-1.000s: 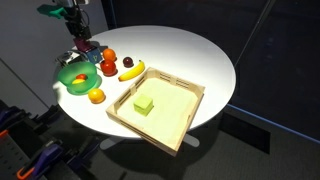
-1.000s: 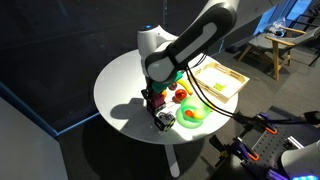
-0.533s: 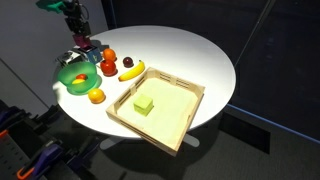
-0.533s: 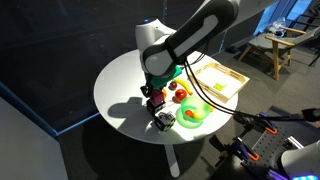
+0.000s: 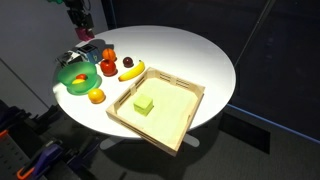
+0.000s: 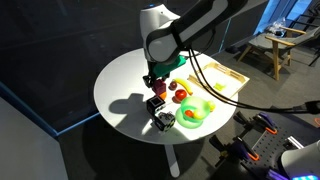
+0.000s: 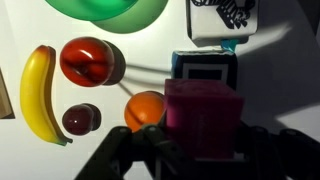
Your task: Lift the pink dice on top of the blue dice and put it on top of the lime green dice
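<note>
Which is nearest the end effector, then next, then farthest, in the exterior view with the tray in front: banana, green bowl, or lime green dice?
1. Green bowl: right by the end effector, which grips the pink dice.
2. Banana: farther, between bowl and wooden tray.
3. Lime green dice: farthest, inside that tray.

White table (image 5: 190, 50) | tray (image 5: 178, 81) | green bowl (image 5: 63, 84) | banana (image 5: 131, 70) | orange (image 5: 96, 96) | red fruit (image 5: 108, 67) | blue dice (image 7: 205, 62)
</note>
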### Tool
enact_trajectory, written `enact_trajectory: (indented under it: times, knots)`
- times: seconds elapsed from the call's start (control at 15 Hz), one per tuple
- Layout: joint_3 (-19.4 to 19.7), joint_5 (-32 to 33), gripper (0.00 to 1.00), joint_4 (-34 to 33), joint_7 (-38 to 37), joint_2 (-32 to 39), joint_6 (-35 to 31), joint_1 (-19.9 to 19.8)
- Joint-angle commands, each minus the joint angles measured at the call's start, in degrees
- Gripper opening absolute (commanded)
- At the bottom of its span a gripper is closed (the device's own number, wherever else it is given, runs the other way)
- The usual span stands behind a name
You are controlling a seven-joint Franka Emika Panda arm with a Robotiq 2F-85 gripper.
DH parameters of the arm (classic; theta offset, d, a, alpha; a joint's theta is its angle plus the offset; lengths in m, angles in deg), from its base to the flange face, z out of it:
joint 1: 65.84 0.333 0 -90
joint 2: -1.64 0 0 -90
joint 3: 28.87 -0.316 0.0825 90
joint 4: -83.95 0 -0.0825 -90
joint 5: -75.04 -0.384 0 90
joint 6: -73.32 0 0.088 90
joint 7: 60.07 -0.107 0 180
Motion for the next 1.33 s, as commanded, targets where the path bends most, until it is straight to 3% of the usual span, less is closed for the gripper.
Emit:
enact_trajectory:
  times: [0.0,0.53,1.27]
  knots:
    - [0.26,-0.88,0.25,2.66,0.36,-3.89,1.62,-1.05]
    - [0.37,-1.26,0.25,8.67,1.17,-10.08,1.61,-3.81]
    - [0.64,-0.85,0.25,22.34,0.32,-23.61,0.69,-7.5]
